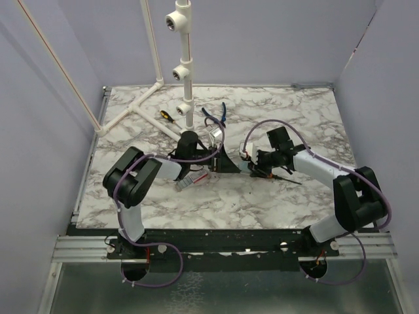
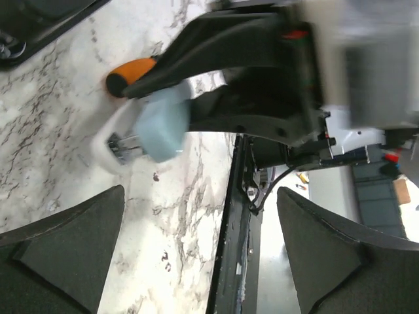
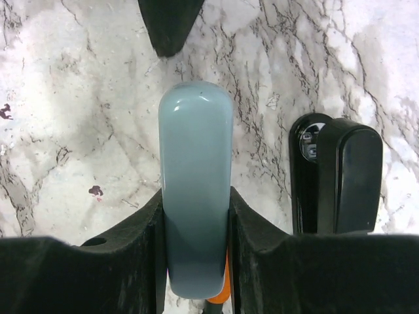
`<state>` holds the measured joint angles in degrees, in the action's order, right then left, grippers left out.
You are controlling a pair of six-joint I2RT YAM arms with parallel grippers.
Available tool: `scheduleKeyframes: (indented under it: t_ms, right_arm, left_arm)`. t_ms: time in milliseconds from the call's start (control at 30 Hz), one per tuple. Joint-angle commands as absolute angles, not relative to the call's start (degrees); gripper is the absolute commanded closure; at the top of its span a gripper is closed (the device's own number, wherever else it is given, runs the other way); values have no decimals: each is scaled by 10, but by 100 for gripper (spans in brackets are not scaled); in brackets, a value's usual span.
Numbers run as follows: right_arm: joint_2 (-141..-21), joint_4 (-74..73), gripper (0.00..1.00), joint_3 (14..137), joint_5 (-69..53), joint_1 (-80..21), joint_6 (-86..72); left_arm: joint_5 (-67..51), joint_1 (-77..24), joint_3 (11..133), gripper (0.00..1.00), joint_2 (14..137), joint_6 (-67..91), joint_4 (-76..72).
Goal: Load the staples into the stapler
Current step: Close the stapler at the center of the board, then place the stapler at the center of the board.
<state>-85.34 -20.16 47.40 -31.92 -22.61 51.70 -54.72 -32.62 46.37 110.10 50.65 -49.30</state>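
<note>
Left gripper: the left gripper (image 2: pixel 200 196) stood wide open near the middle of the tabletop (image 1: pixel 294 118), with nothing between its fingers (image 2: pixel 72 242).
Right gripper: the right gripper (image 3: pixel 195 196) was closed on the pale teal bar (image 3: pixel 195 131), one black finger pressed to each long side. The bar's rounded end stuck out past the fingertips.
Gripper relation: the two grippers faced each other just apart, and the tip of a left finger showed at the top of the right wrist view.
Stapler: the stapler (image 3: pixel 337 176) was the pale teal bar held in the right gripper. Its pale teal end showed between the two grippers in the overhead view.
Staples: the staples (image 1: pixel 191 180) were in a white box with red marking. It lay on the tabletop left of centre, towards the near edge and just beside the left arm's forearm.
Orange handle: an orange handle (image 2: pixel 131 70) with a black end poked out behind the right gripper, close under the teal bar.
Far edge: a yellow-and-black screwdriver (image 1: pixel 166 116) and blue-handled pliers (image 1: pixel 216 116) lay near the foot of the white pipe frame (image 1: pixel 185 65).
</note>
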Motion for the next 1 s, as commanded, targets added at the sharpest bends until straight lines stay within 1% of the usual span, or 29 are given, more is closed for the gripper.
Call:
scheduleKeyframes:
  t_ms: [0, 100, 200, 333, 600, 733, 833, 933, 967]
  right_arm:
    - [-902, -282, 74, 526, -384, -221, 568]
    - [-952, -342, 72, 584, -400, -221, 586]
    - [-982, -343, 72, 607, -398, -226, 594]
    - [-1009, -346, 71, 641, -396, -239, 599]
    - [-1036, -333, 65, 645, -355, -280, 605]
    - [-1033, -325, 58, 627, -341, -287, 601]
    - [-1029, -312, 48, 617, -330, -287, 568]
    - [-1016, -292, 40, 600, -316, -287, 540]
    - [-1007, -283, 36, 593, -313, -287, 531]
  left_arm:
    - [-520, -323, 448, 1, 994, 327, -363]
    - [-493, -322, 451, 1, 935, 207, -244]
    - [-472, -322, 447, 1, 881, 113, -153]
    - [-454, -319, 465, 1, 846, 15, -11]
    - [-442, -278, 470, 1, 785, -25, 60]
    - [-436, -269, 477, 1, 763, -41, 85]
    - [-418, -267, 479, 1, 750, -56, 97]
    - [-383, -261, 491, 1, 737, -82, 123]
    - [-379, -258, 498, 1, 731, -89, 135]
